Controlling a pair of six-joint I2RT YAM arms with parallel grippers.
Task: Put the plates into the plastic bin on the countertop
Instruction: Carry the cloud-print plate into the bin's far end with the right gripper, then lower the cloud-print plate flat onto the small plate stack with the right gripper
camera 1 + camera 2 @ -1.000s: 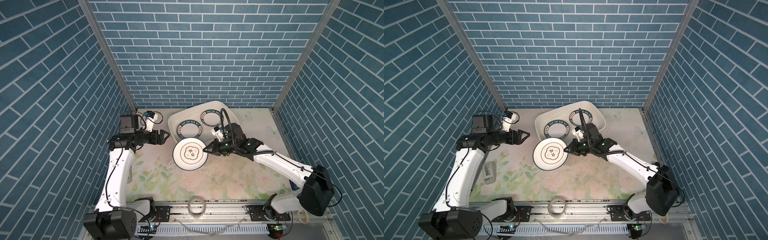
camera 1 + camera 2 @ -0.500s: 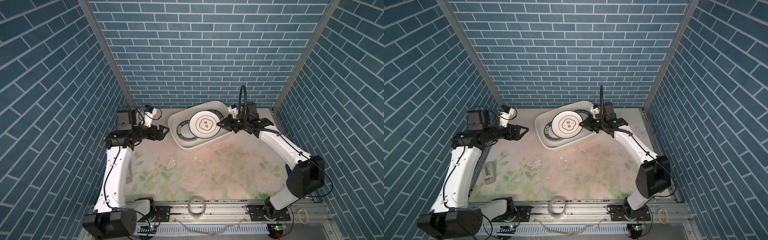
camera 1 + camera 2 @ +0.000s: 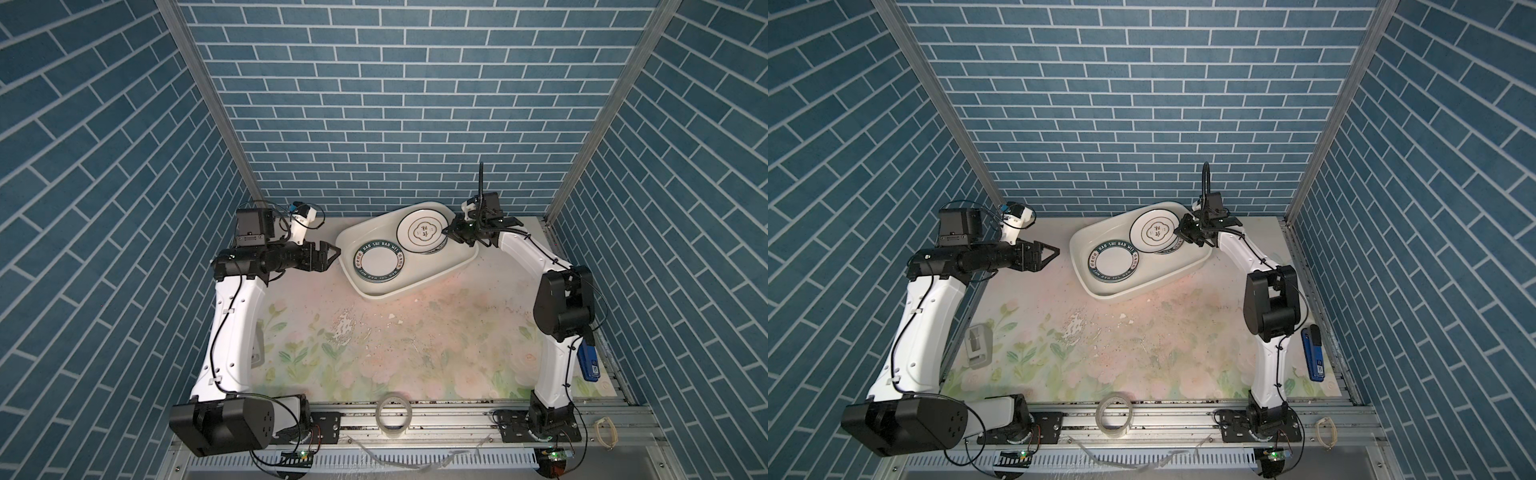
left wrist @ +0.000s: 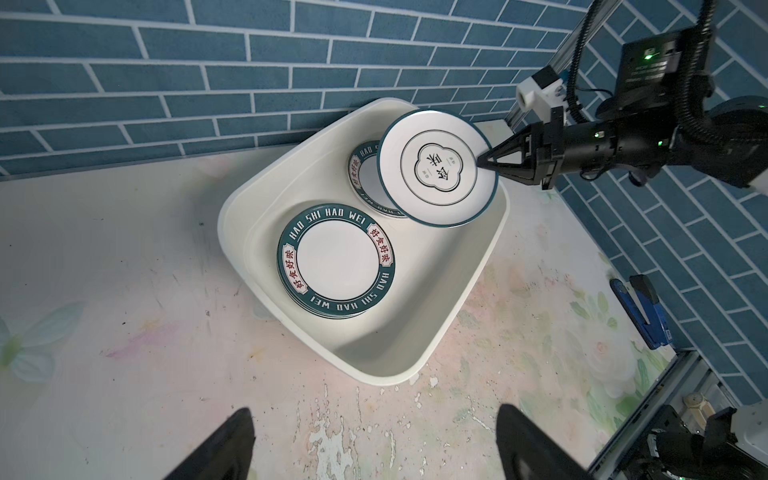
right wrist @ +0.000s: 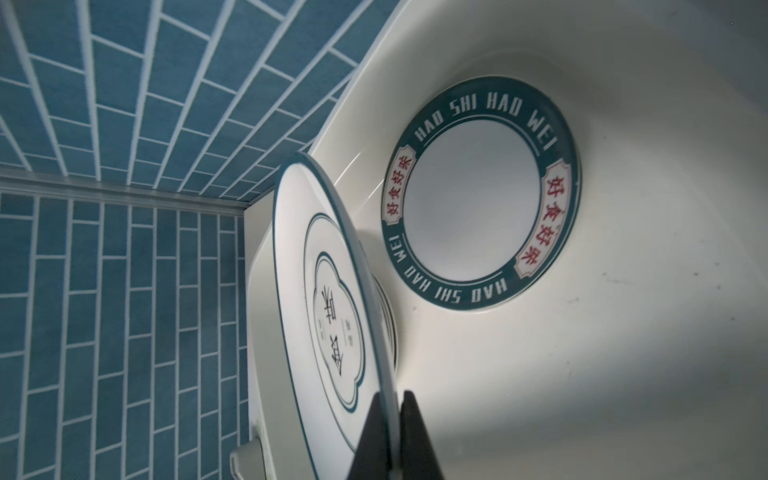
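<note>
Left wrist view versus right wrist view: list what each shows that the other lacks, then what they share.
Only the left wrist view: the countertop, the whole plastic bin, the right gripper seen from outside, the open left gripper, a blue tool by the wall.
Only the right wrist view: the emblem plate's rim edge-on between the right gripper's fingers.
Both: the emblem plate held over the bin, and the lettered plate lying flat inside it.
</note>
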